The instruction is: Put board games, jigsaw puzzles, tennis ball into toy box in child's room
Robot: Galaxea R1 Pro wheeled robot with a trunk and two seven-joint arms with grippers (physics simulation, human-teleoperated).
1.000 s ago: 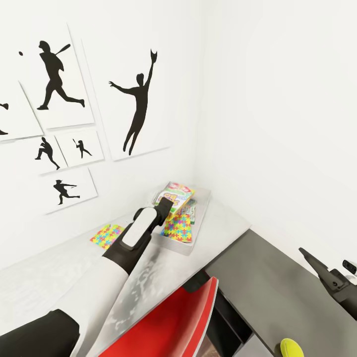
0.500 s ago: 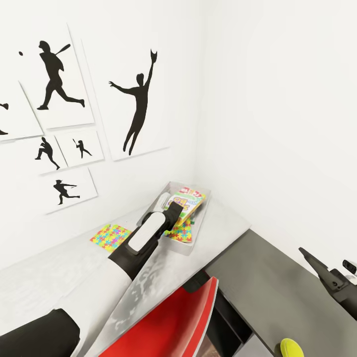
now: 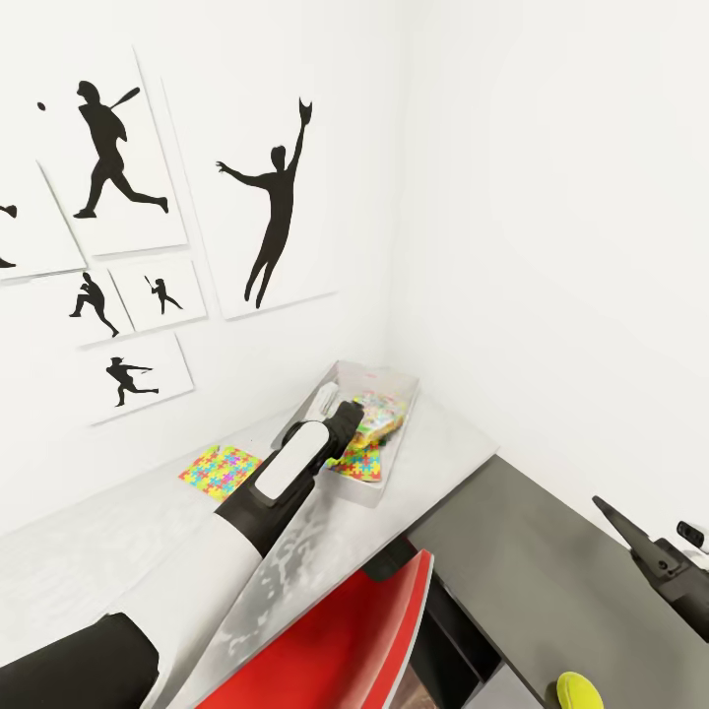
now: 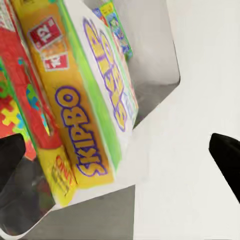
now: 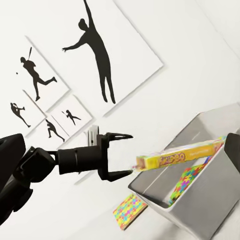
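Observation:
My left gripper (image 3: 354, 421) (image 5: 127, 155) (image 4: 120, 155) stands open at the light grey toy box (image 3: 380, 488) (image 5: 200, 210) (image 4: 155, 60) in the corner of the table (image 3: 118, 561). Just past its fingertips the red-yellow-green board game (image 3: 379, 414) (image 5: 175, 157) (image 4: 85, 125) lies tilted inside the box, free of the fingers. One jigsaw puzzle (image 3: 360, 461) (image 5: 186, 180) lies under it in the box, beside a small blue board game (image 4: 114, 25). The other jigsaw puzzle (image 3: 217, 469) (image 5: 131, 210) lies on the table left of the box. The tennis ball (image 3: 579, 691) sits low at the right, below my empty right gripper (image 3: 615, 517).
A red chair back (image 3: 345, 640) stands right under my left arm. The lower dark grey end unit (image 3: 542, 571) adjoins the table on the right. White walls with black sports silhouettes (image 3: 276, 207) close in behind the toy box.
My left gripper carried the red-yellow-green board game rightward over the toy box, then opened. The game has dropped lower and tilted into the box. The right arm barely moved.

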